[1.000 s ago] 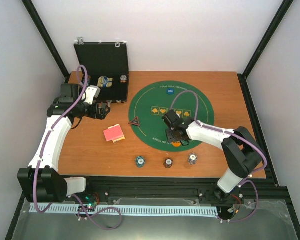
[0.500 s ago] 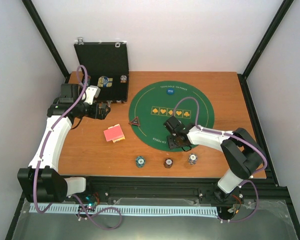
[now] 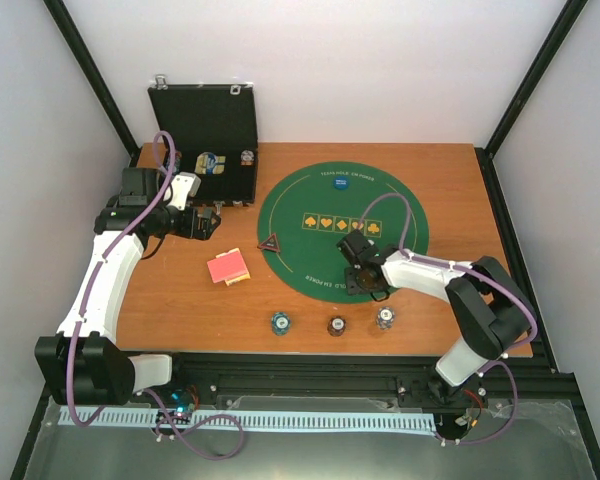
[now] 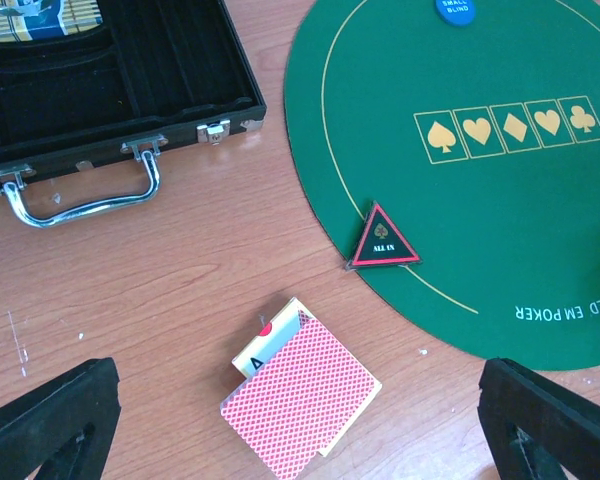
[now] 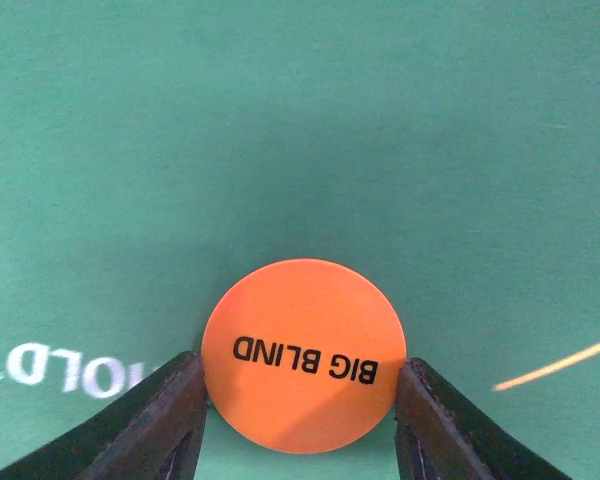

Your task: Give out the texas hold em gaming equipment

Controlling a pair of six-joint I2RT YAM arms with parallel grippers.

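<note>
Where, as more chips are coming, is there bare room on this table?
Free: the wood strip between the green mat and the table's right edge; the mat's far half, bar the blue disc. Crowded: the near edge with three chip stacks, the right gripper around the orange disc, and the cards and triangle marker at the mat's left.

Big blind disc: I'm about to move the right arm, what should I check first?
1. Grip: right tool touches both edges of the orange disc: ok.
2. Label faces up, readable: ok.
3. Disc lifted off the green mat: cannot tell.
4. The left tool is open and empty, over the cards: ok.
5. Arms well apart in the top view: ok.
</note>
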